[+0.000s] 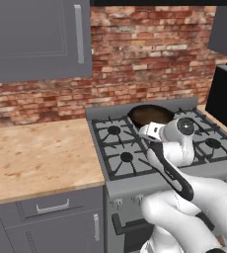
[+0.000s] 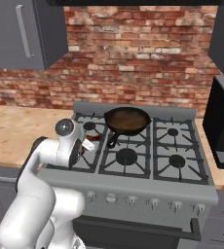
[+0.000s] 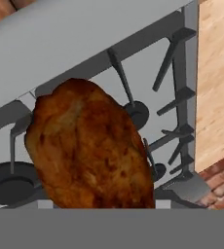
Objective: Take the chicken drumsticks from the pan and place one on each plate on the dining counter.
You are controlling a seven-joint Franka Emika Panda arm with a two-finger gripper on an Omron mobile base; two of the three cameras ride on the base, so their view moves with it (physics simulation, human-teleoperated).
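pincer (image 2: 88, 145) clamped on drumstick (image 3: 87, 151) | above stove (image 2: 182, 182) near-left burners | pan (image 2: 127, 120) far, apart

Chicken drumstick (image 3: 87, 148): glossy reddish-brown, mottled with darker brown and orange patches.
Pan (image 2: 127, 120): dark rim, brownish inside, black handle.
Stove (image 2: 148, 180): grey body, dark grey grates, black burner caps.
Wall (image 2: 133, 58): red-brown brick, pale mortar lines.
Counter (image 1: 36, 153): light wood, grained pattern.
Cabinets (image 1: 36, 39): plain dark grey, silver handles.
Arm (image 1: 184, 197): white, dark joints.
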